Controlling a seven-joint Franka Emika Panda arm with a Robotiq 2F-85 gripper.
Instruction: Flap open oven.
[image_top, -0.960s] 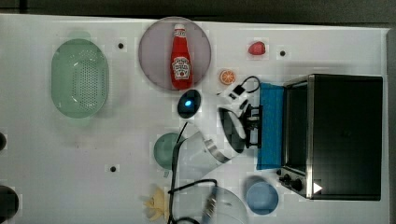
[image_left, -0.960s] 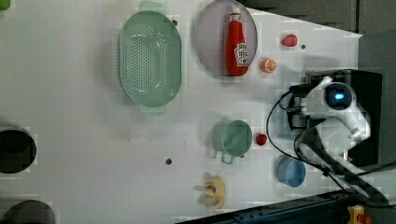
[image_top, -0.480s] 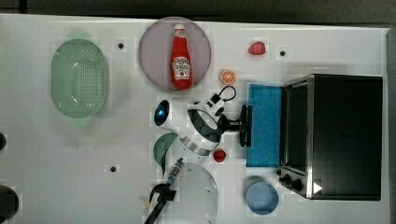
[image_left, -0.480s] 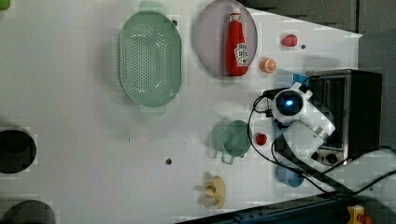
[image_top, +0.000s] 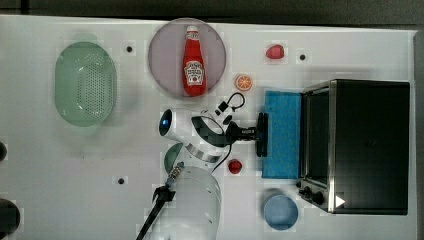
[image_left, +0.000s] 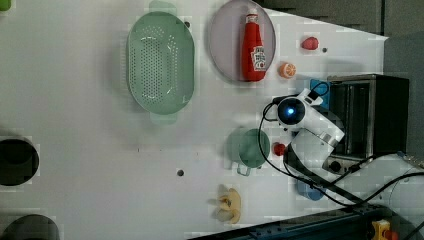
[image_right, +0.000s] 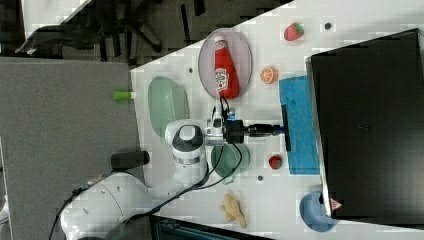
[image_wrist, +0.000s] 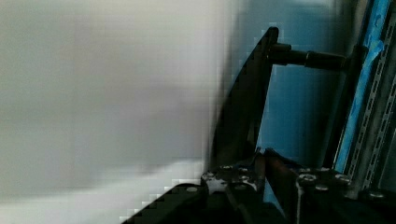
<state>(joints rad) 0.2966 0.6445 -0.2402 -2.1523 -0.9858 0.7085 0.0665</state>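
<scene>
oven (image_top: 367, 145): black box w/ silver front frame, at the top view's right end of the desk (image_top: 60, 165); small black knobs (image_top: 311, 192) on the front panel, toward the top view's bottom.
door (image_top: 282, 134): blue-tinted, already swung down, lying about flat on the desk in front of the cavity; hinge edge against the oven, free edge pointing to the top view's left.
bar handle (image_top: 262, 134): dark bar along the door's free edge; long axis runs top-to-bottom in the top view, parallel to the oven front.
claw (image_top: 258, 134): at the handle's mid-length, reaching in slanted about halfway down from the top view's left; the wrist view shows the bar right at the fingers. Fingers narrowly apart, look clamped on the handle, tho the contact itself is hard to make out.
key relation: oven lies to the top view's right of the claw, door betw. them; the claw's reach crosses the bar's long axis at about a right angle.
progress (judgement): door looks fully down, flap-open seems nearly done; what's left is prob. letting go and backing off toward the top view's left.
nearby: small red fruit (image_top: 235, 166) on the desk just left of the door in the top view; blue bowl (image_top: 280, 211) near the knobs; ketchup bottle (image_top: 194, 62) on a plate (image_top: 165, 55), well apart.
</scene>
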